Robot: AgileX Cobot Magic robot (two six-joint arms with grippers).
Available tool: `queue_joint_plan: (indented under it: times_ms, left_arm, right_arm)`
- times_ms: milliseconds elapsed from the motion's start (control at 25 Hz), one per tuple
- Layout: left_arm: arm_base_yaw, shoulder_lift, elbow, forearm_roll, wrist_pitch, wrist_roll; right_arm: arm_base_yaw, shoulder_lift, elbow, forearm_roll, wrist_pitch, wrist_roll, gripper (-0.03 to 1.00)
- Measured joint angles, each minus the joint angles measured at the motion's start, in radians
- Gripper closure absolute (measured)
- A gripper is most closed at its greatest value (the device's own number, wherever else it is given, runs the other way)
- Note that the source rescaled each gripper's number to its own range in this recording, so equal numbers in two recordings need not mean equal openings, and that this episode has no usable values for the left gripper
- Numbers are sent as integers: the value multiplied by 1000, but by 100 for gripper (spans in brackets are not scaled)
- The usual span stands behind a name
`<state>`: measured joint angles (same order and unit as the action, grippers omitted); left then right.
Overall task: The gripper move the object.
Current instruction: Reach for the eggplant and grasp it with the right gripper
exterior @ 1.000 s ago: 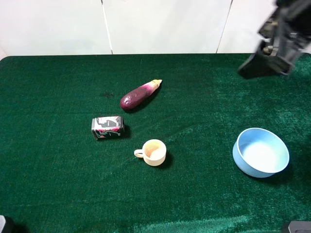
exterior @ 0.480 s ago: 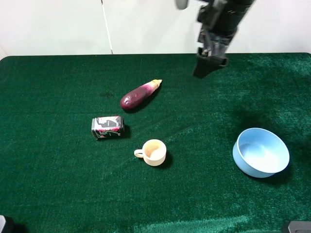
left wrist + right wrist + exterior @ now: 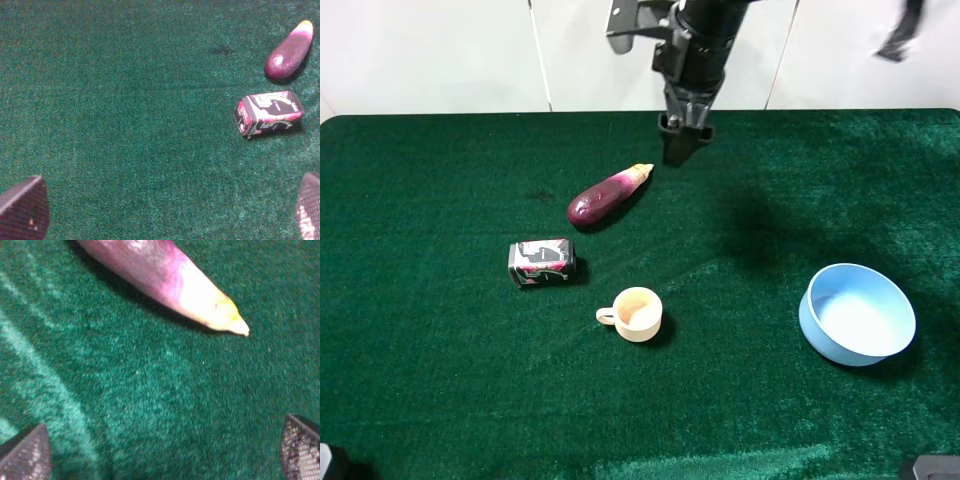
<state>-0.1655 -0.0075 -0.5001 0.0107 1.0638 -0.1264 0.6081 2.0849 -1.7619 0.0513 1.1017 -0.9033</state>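
Eggplant [image 3: 608,195] placement decides the coming move: it lies on the green table [image 3: 440,380] left of centre toward the far side. Its long axis slants from the round purple end at near left to the yellowish stem tip at far right. The right gripper [image 3: 679,150] hangs just right of and slightly beyond that stem tip, above the cloth and not touching it. Its wrist view shows the pale tip close ahead and the two fingertips spread wide, so the jaws are released and empty. To straddle the body it would, I judge, need to go left and nearer along that slant. The left gripper [image 3: 165,210] is also spread wide and holds nothing. It sees the eggplant only far off, beyond the printed can [image 3: 541,261], so the right arm is clearly the nearer one. Compared with a second ago, the right gripper has swept from the far right edge of the table leftward to the stem. The eggplant, can, cup [image 3: 636,314] and blue bowl [image 3: 857,313] have not shifted.
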Motion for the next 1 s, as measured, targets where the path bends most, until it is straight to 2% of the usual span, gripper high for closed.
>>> queue_joint_plan:
  times_ms: [560,1000]
  left_arm:
    - [0,0,0,1,0,0]
    - [0,0,0,1,0,0]
  right_arm:
    - [117,230,-231,-9,17,-68,-3]
    - [134,333,-263,3,-36,-72,-3]
